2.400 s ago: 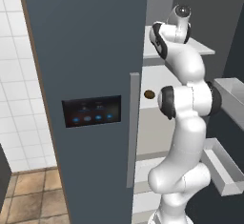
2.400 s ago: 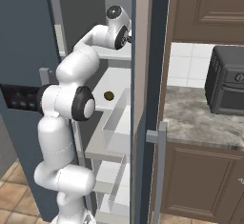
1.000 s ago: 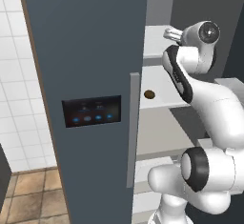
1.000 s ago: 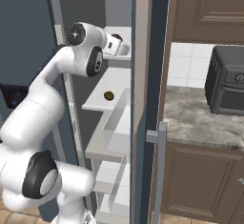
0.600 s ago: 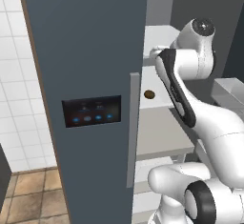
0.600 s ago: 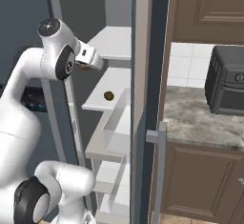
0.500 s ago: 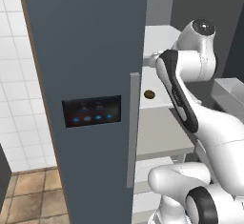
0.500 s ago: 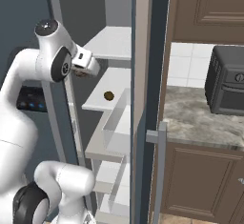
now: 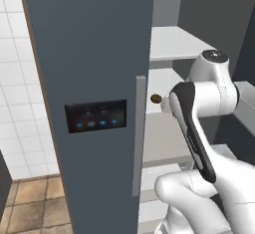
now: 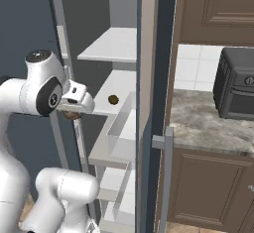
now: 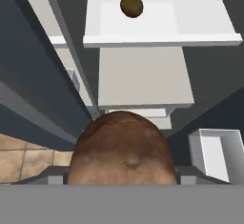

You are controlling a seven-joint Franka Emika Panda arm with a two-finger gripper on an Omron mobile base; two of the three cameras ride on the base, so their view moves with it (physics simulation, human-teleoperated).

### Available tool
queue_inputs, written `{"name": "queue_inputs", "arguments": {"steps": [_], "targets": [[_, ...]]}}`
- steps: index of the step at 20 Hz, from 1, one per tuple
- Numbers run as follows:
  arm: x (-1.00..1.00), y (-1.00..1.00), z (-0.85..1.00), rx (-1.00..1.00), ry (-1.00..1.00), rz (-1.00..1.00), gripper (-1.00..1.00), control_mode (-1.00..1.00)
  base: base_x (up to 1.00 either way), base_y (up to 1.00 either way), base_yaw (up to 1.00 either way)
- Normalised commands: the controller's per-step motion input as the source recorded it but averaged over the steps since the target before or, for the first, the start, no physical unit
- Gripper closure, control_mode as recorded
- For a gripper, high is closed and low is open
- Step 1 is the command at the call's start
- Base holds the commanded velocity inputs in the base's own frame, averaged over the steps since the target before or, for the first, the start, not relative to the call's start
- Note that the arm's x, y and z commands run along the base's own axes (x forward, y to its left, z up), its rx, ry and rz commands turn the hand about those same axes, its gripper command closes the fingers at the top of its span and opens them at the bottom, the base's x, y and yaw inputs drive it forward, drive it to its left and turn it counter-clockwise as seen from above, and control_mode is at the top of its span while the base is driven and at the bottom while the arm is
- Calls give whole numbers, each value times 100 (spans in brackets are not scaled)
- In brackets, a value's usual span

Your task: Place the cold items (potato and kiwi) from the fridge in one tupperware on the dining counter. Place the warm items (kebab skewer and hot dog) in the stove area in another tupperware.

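Note:
A big brown potato swells across the bottom of the hand view, and my gripper is shut on it. In the right base view the potato peeks out brown under the white hand, just outside the fridge's front edge. Further in, a small brown kiwi lies on a white fridge shelf. The kiwi sits to the right of the hand in that view. In the left base view the kiwi shows just past the door's edge, left of my arm.
The dark grey fridge door with its control panel stands on the left. A door bin juts out at shelf height. Right of the fridge a stone counter carries a dark oven, with brown cabinets above and below.
The arm has drawn back out of the fridge and lowered, carrying the potato from up near the upper shelf to the fridge's front edge. The kiwi has stayed on its shelf.

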Motion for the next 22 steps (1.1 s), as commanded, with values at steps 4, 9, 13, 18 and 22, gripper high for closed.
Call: {"name": "queue_inputs", "arguments": {"steps": [4,9,13,18,22], "targets": [[-99,-4,-89,-5,-21,0,100,-100,0,0,0],[-40,-14,-12,1,-7,0,100,-100,0,0,0],[-15,0,0,0,-1,0,100,-100,0,0,0],[-17,0,0,0,0,0,100,-100,0,0,0],[-10,0,-1,0,0,0,100,100,-47,10,0]]}}
